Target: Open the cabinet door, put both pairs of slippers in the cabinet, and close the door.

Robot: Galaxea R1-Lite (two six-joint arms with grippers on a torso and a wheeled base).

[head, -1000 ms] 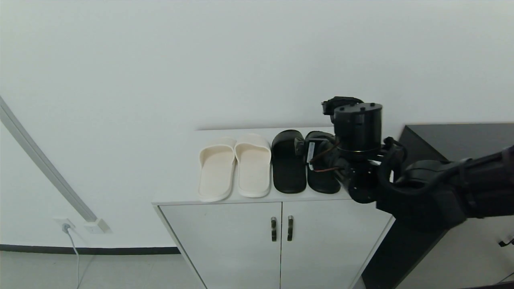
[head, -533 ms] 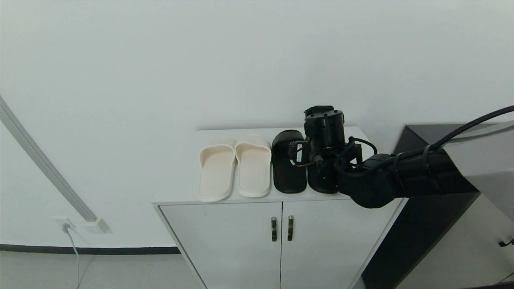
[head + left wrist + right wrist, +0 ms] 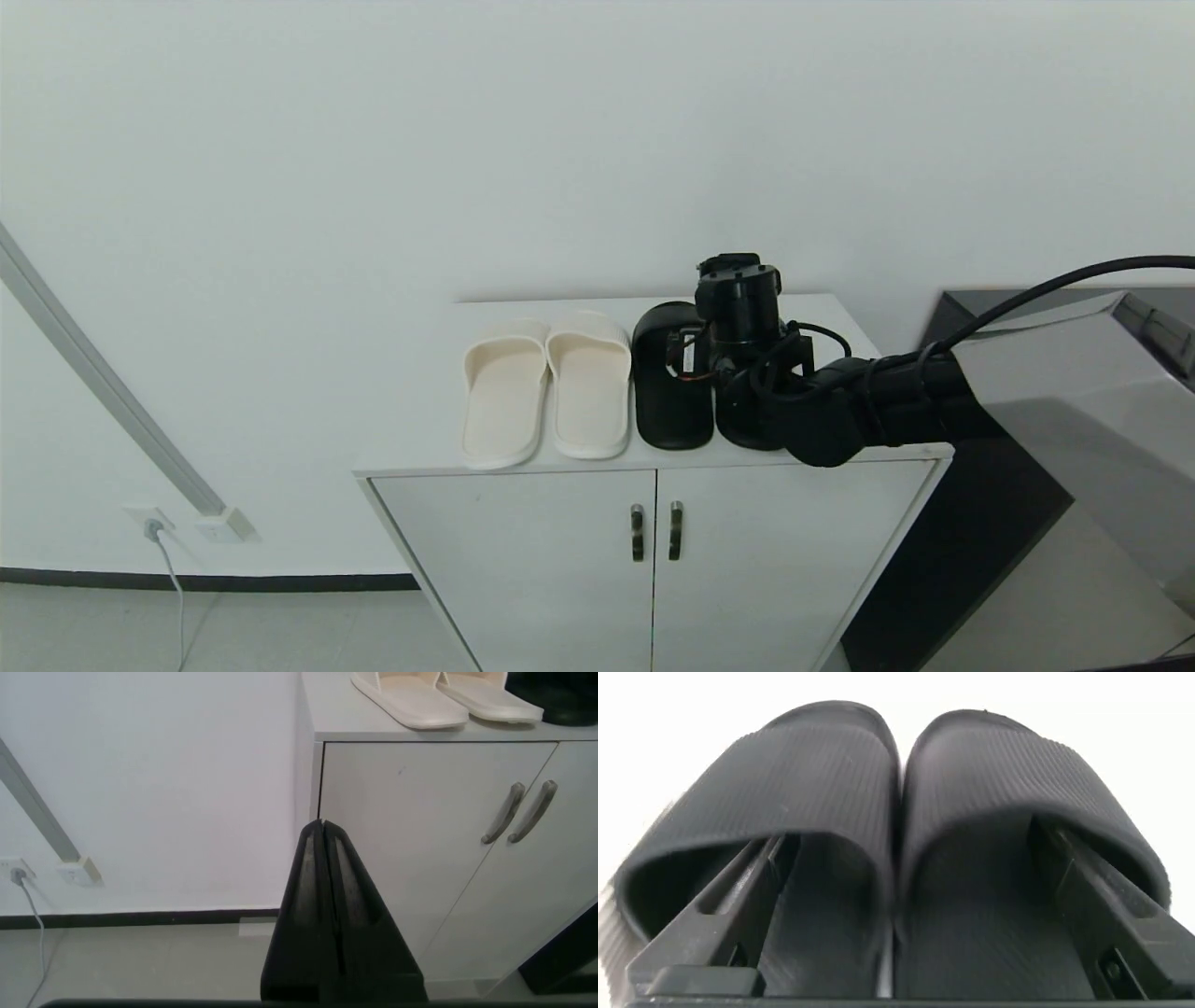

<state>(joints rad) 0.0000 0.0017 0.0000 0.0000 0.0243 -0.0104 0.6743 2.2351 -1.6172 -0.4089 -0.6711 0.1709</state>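
A black pair of slippers (image 3: pixel 670 392) and a white pair (image 3: pixel 546 387) lie side by side on the white cabinet's top (image 3: pixel 411 457), toes toward the wall. Both cabinet doors are closed, their two handles (image 3: pixel 655 530) meeting at the middle. My right arm stretches over the right black slipper. In the right wrist view my right gripper (image 3: pixel 901 859) is open, one finger under the strap of each black slipper (image 3: pixel 803 775). My left gripper (image 3: pixel 323 831) is shut and empty, low down by the cabinet's left front corner, below the white slippers (image 3: pixel 439 691).
A black cabinet (image 3: pixel 1027 308) stands close against the white cabinet's right side. On the wall to the left are a socket with a cable (image 3: pixel 149 527) and a slanted conduit (image 3: pixel 93 373). Open floor lies left of the cabinet.
My right arm has moved away from the camera, lower and to the left, onto the black slippers. The slippers and the doors have not moved.
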